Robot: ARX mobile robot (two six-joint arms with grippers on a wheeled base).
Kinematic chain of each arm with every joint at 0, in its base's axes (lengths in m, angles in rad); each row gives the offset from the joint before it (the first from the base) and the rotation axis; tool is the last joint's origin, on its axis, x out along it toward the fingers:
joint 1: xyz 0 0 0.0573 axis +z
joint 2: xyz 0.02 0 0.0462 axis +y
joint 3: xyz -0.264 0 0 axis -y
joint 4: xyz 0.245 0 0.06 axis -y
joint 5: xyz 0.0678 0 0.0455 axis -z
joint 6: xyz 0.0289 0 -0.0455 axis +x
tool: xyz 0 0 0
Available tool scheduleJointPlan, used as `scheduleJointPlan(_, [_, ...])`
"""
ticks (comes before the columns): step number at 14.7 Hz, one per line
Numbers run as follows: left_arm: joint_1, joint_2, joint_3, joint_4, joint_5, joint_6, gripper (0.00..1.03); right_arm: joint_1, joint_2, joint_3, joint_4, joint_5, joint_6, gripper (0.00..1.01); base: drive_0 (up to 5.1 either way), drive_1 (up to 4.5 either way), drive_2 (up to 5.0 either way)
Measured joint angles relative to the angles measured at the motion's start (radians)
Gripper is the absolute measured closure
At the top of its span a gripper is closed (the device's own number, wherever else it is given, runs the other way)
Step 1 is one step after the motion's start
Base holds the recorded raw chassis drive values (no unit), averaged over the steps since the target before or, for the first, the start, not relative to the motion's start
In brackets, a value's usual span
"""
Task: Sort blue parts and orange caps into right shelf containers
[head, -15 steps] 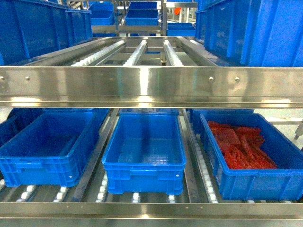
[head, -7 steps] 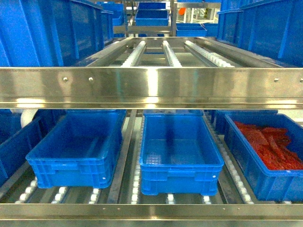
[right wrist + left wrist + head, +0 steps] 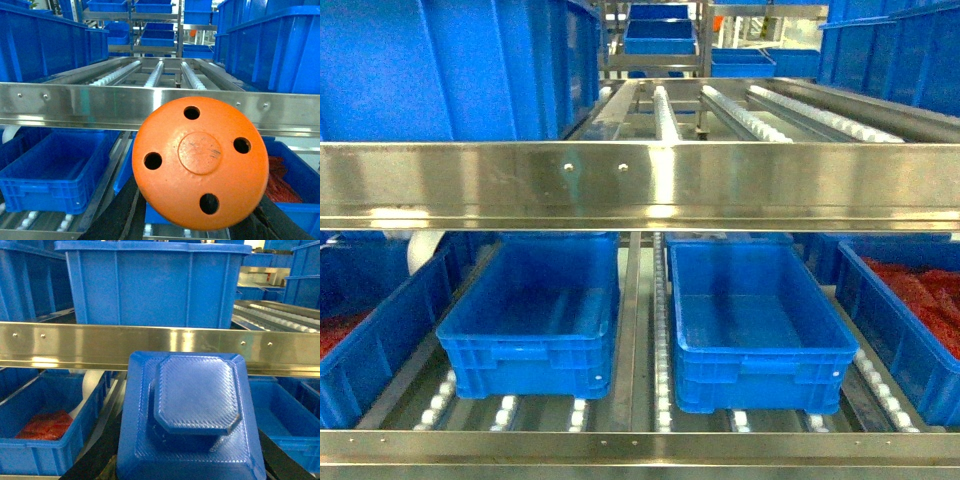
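A steel shelf rail (image 3: 640,185) spans white roller tracks (image 3: 665,115) and red parts (image 3: 920,295).

I see an orange cap (image 3: 201,162) with four holes filling my right tool's view, apparently gripped, before a steel shelf rail (image 3: 75,105) and blue crates (image 3: 55,167).

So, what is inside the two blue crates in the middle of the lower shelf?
Both look empty: the left middle crate and the right middle crate show bare blue floors in the head view. The near front walls hide a strip of each floor, so that part cannot be checked.
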Motion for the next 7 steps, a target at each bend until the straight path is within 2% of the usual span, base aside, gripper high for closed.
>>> scheduleJointPlan(7, [0.0, 0.0, 0.0, 0.0, -0.001, 0.0, 0.6, 0.0, 0.0, 0.0, 0.002, -0.003, 0.0, 0.62, -5.1, 2.35, 2.3])
